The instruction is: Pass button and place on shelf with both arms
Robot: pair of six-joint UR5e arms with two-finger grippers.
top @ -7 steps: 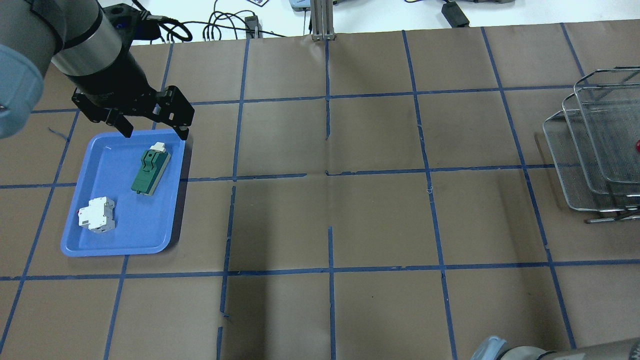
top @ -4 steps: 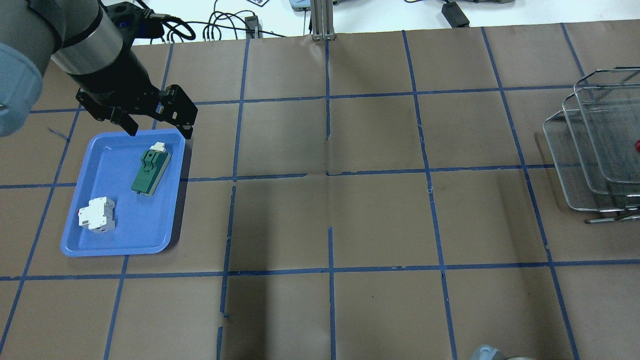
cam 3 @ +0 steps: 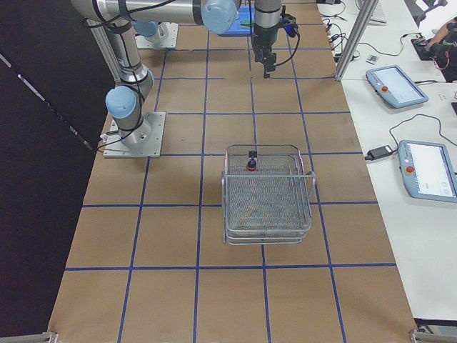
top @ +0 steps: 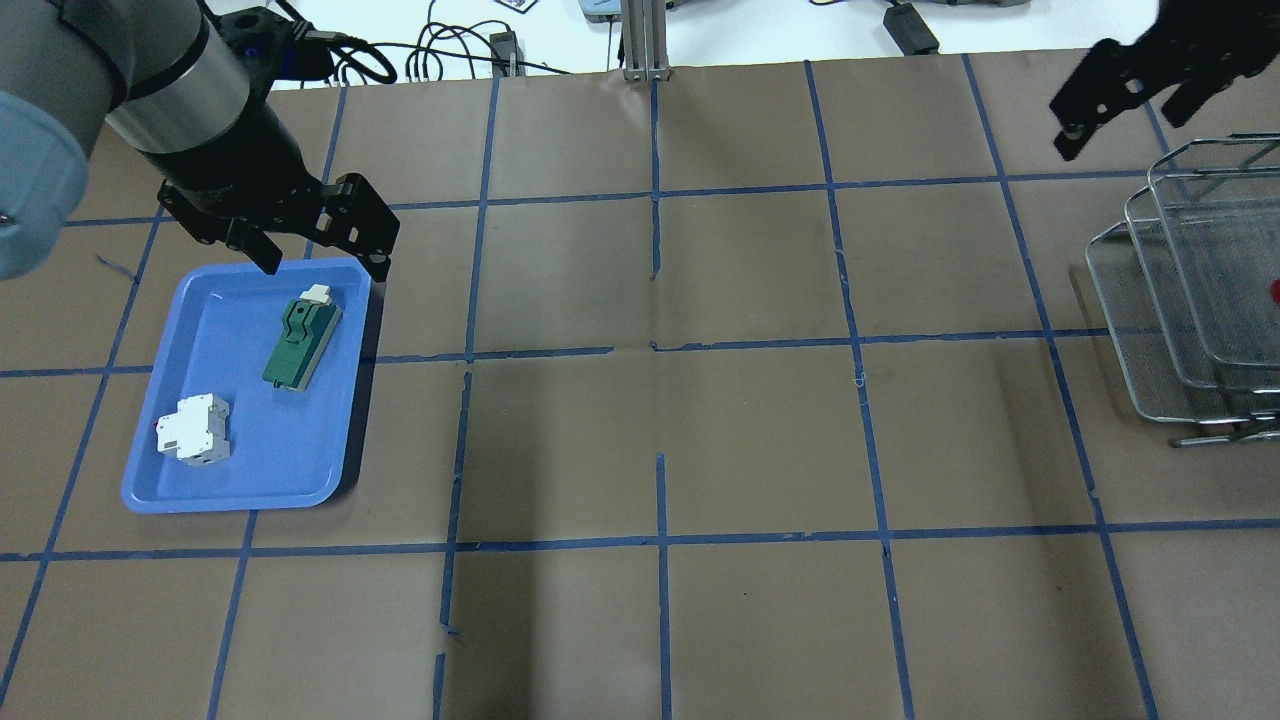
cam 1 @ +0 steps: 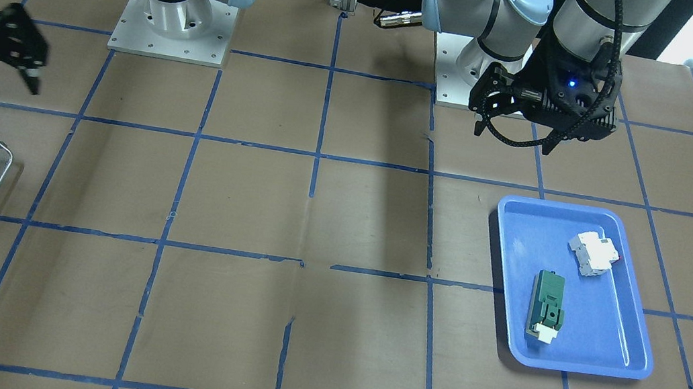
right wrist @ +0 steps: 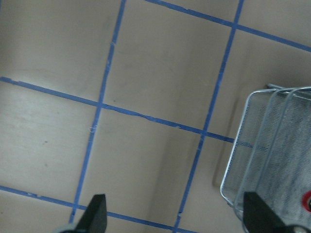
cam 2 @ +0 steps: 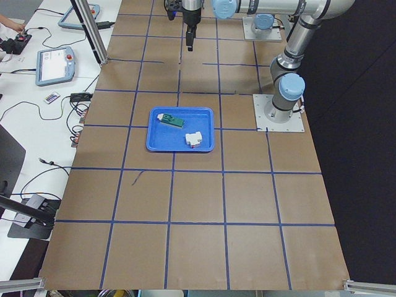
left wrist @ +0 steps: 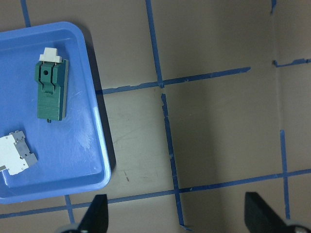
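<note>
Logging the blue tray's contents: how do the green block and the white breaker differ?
The green block is dark green with a white end; the white breaker is white and grey. The green block is long and slim, the white breaker shorter and chunkier. Both lie in the blue tray, apart.

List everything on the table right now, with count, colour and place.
table: one, brown paper with a blue tape grid, under everything
blue tray: one, blue, on the robot's left side
green block: one, green with a white end, in the tray
white breaker: one, white, in the tray, apart from the block
shelf: one, silver wire mesh, on the robot's right side
button: one, red cap, in the shelf's top basket
left gripper: one, black, open, raised near the tray
right gripper: one, black, open, raised near the shelf
</note>
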